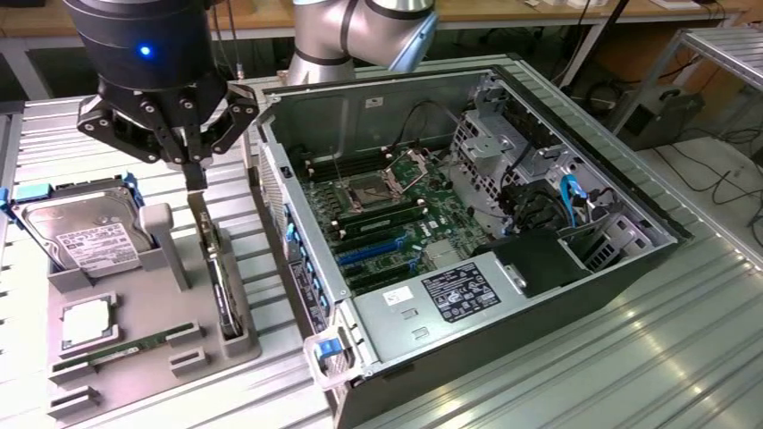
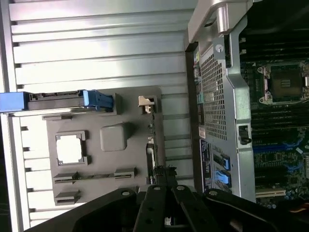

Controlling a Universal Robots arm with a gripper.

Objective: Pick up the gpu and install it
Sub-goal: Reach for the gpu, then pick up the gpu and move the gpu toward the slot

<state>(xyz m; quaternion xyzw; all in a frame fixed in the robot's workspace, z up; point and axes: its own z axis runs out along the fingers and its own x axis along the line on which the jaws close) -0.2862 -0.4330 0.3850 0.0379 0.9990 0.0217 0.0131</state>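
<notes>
Here the pincer (image 1: pixel 195 181) is hanging straight down over the grey holder tray (image 1: pixel 143 366), its two fingers drawn together with no gap showing between them. It is hovering above the graphics card (image 1: pixel 222 281), and I cannot tell whether the tips are reaching it. The graphics card is standing on its long edge in a slot along the tray's side nearest the computer case (image 1: pixel 298 268). In the wrist view the pincer (image 2: pixel 161 173) is lining up over one end of the graphics card (image 2: pixel 152 142), which is showing as a thin dark line on the tray (image 2: pixel 96 159), with a pale metal tab (image 2: pixel 147 102) at its other end.

Only a narrow strip of table is lying between that slot and the case's perforated wall, so room there is tight; above the card the way is open. A grey post (image 1: pixel 161 246) is rising just beside the card on its other side. Further to the exterior view's left, a hard drive (image 1: pixel 84 237) is leaning in a blue-edged cradle, with a square chip (image 1: pixel 86 322) lying flat and a memory stick (image 1: pixel 125 344) standing on its long edge in front of it.

The case is lying on its side with the panel off, its board (image 1: pixel 399 210) and blue slots (image 1: pixel 364 255) facing up. Everything is resting on a ribbed metal table (image 1: pixel 620 375); a wooden bench (image 1: pixel 513 13) and loose cables (image 1: pixel 727 183) are sitting beyond.
</notes>
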